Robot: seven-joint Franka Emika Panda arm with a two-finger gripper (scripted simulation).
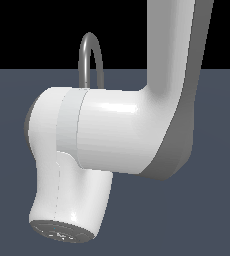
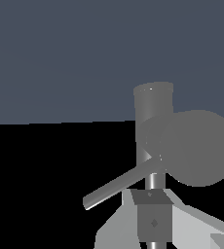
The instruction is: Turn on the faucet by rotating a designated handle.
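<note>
In the exterior view only the top arch of the grey faucet spout (image 1: 90, 54) shows above the white arm; its base, the handle and my gripper are hidden behind the arm. In the wrist view the faucet (image 2: 153, 111) stands close ahead, with a thick grey cylinder and a round grey body beside it. The handle (image 2: 119, 184), a thin straight grey rod, sticks out sideways from it. My gripper (image 2: 152, 198) sits just under the rod's inner end, close to the faucet. Its fingers (image 2: 153, 221) show no gap between them and hold nothing.
The big white robot arm (image 1: 117, 135) fills most of the exterior view and blocks the scene behind it. A flat dark blue-grey floor (image 1: 7, 150) lies all round, under a black background.
</note>
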